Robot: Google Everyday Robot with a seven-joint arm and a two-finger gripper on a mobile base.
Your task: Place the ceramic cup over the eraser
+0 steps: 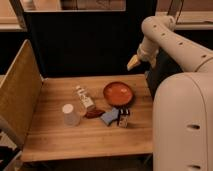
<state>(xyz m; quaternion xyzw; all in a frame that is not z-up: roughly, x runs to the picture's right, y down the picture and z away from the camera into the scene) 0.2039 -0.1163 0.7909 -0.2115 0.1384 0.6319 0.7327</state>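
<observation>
The ceramic cup [70, 114], small, white and without a handle, stands mouth down on the left half of the wooden table [55, 142]. The eraser [124, 119], a small dark block with pale markings, sits right of centre, about midway between front and back, beside a flat blue piece [110, 117]. My gripper [133, 62] hangs above the table's back right edge, behind the bowl and well away from both cup and eraser. It is open and holds nothing.
An orange-red bowl [119, 93] sits behind the eraser. A white tube-like bottle [85, 97] lies between cup and bowl, with a dark red flat piece [93, 113] in front of it. A raised wooden side panel [17, 92] borders the left. My white arm [182, 125] fills the right.
</observation>
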